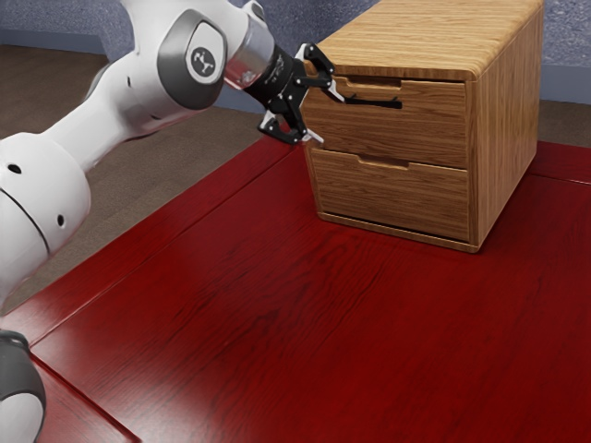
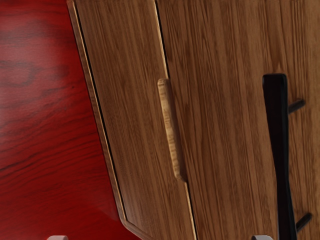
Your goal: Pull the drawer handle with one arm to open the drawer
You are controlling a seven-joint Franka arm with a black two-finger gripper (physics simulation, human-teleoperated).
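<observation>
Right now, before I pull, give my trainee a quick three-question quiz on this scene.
1. Fill in: the cabinet stands on a ___ table.
2. True or false: the hand is shut on the black handle.
3. The handle is mounted on: A) the top drawer B) the cabinet's side C) the table.

Key: 1 red. 2 false: the hand is open, by the handle's end nearest the arm. 3 A.

Top drawer (image 1: 406, 125) with a slim black handle (image 1: 379, 102)
The wood-grain front sits flush in its cabinet (image 1: 508, 120) (shut, it seems); the bar runs level near its upper edge.
</observation>
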